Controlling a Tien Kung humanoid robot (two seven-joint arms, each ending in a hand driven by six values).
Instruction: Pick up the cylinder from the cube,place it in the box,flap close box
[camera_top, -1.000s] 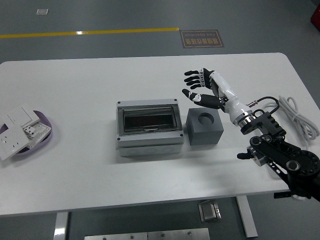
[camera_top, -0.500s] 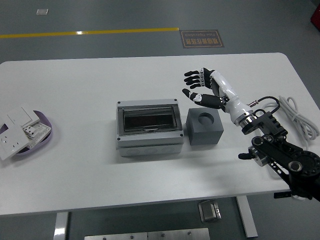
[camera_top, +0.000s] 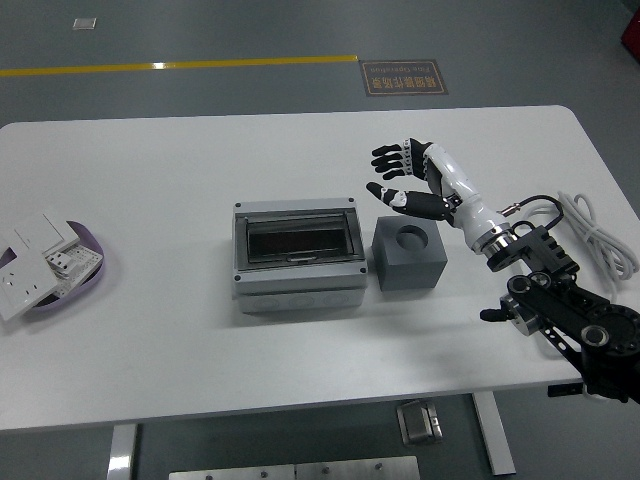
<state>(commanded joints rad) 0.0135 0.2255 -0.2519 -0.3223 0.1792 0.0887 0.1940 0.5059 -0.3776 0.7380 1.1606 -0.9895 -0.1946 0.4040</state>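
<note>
Above cube, right hand spread

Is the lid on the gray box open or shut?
Shut. The box has its dark see-through lid lying flat inside the frame, nothing raised. The right hand hovers apart from it.

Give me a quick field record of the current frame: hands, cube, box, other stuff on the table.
right hand: open, fingers spread, above table just beyond the cube, holding nothing
left hand: not in view
cube: grey, round socket on top, no cylinder visible
box: grey, left of cube, dark transparent flap down
bowl: purple, far left, holds white switch plates
cable: white, coiled at right edge
</note>
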